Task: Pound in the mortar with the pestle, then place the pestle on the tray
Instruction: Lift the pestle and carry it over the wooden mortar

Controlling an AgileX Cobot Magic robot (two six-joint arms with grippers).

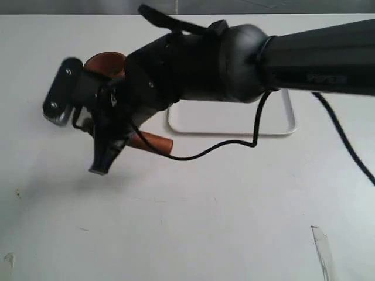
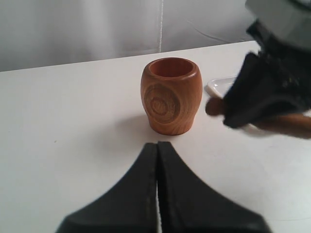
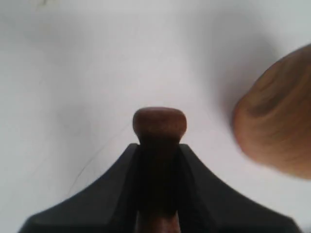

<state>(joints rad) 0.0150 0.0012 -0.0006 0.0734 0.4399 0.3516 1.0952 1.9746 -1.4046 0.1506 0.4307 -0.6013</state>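
Exterior: your right gripper holds the pestle roughly level beside the mortar, near the table's far edge. It's not on the tray, so placing remains; pounding, you can't tell. Left wrist: left gripper pinched together, empty, facing the mortar. Right wrist: jaws clamp the pestle's neck.

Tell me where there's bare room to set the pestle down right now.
Tray: its visible part lies bare. The table nearer the camera than the right arm is bare too. Crowded around the mortar, where the right gripper holds the pestle.
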